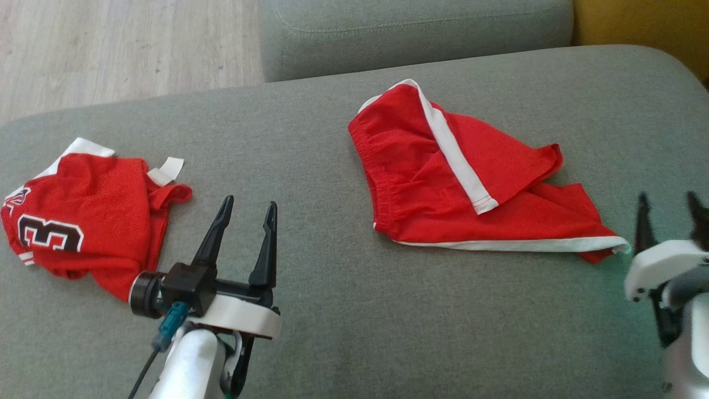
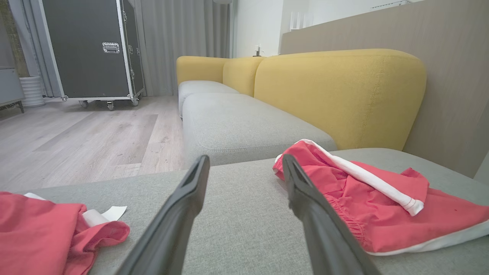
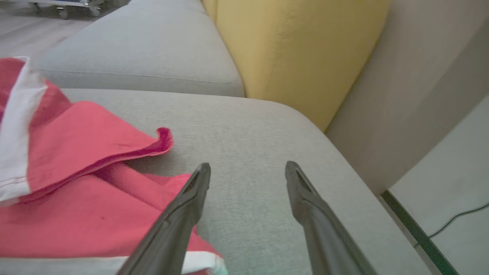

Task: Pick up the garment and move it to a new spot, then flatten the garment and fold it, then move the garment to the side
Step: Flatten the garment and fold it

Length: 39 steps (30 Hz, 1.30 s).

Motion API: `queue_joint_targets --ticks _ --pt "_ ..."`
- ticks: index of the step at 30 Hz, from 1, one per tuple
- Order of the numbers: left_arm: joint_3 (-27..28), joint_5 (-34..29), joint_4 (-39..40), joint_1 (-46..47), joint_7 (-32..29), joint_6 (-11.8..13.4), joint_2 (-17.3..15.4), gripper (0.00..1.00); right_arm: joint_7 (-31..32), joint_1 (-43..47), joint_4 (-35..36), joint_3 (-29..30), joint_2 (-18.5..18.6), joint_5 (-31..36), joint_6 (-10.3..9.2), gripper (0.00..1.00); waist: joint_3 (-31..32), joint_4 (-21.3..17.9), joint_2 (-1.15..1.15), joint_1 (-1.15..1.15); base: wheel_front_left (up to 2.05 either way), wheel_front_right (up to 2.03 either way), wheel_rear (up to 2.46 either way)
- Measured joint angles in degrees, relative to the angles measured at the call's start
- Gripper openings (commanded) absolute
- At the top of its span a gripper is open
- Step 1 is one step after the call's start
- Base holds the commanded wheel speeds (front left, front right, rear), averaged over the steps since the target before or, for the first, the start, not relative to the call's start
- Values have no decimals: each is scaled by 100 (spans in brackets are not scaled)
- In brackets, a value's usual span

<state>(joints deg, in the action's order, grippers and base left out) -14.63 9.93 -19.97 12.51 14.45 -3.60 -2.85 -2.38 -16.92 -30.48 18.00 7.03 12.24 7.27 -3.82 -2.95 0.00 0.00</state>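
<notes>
Two grippers, both mine, hang low over the grey seat cushion, and neither holds anything. My left gripper sits toward the near edge, left of the middle. Its pale forearm rises from the bottom of the head view, and its fingers point toward the far edge, leaning slightly right. Its jaws stand wide apart over bare fabric. My right gripper is by the cushion's right edge, fingers also pointing away, jaws spread and empty (the head view blurs it, but my wrist view is plain). The red shorts lie rumpled on the right half of the cushion. Their waistband is toward the middle, a white side stripe lies folded across the top, and the white-trimmed hem corner reaches just beside my right gripper. Whether a finger touches the cloth I cannot tell. A red jersey with a black numeral lies bunched at the left edge, near my left gripper.
</notes>
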Motion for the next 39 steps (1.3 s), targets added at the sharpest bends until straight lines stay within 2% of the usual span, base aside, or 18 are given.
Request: queue_joint_targets --ticks 4,7,13,17,20,26,33,36,39 --pt "12 0 -4 -1 0 -1 1 100 19 85 449 483 -137 249 0 100 50 -57 0 0 0 0 0" --pt "23 0 5 -3 0 -16 3 100 -321 147 708 432 -231 62 0 100 85 -100 0 0 0 0 0" --pt "75 18 67 -30 0 -53 7 100 -1002 210 1067 -706 -352 -835 0 100 151 -145 0 0 0 0 0" --pt "66 133 144 -113 0 -97 9 100 -1161 448 1254 -1347 -364 -1372 0 100 187 -106 0 0 0 0 0" --pt "31 224 183 -177 0 -124 10 100 -1194 672 1272 -1591 -385 -1741 0 100 228 -49 0 0 0 0 0" --pt "1 359 197 -324 0 -152 9 100 -1199 1174 1340 -1714 -420 -1972 0 100 223 87 0 0 0 0 0" --pt "-47 368 172 -302 0 -207 9 100 -1199 1143 1485 -1730 -426 -2033 0 100 57 129 0 0 0 0 0" --pt "-307 302 8 -141 0 -280 5 100 -1199 1103 1505 -1623 -428 -2031 0 100 -44 128 0 1 0 0 0" --pt "-888 302 -467 159 -53 -355 -14 100 -1199 1007 1519 -1537 -430 -2019 0 100 -162 104 0 0 0 0 0"
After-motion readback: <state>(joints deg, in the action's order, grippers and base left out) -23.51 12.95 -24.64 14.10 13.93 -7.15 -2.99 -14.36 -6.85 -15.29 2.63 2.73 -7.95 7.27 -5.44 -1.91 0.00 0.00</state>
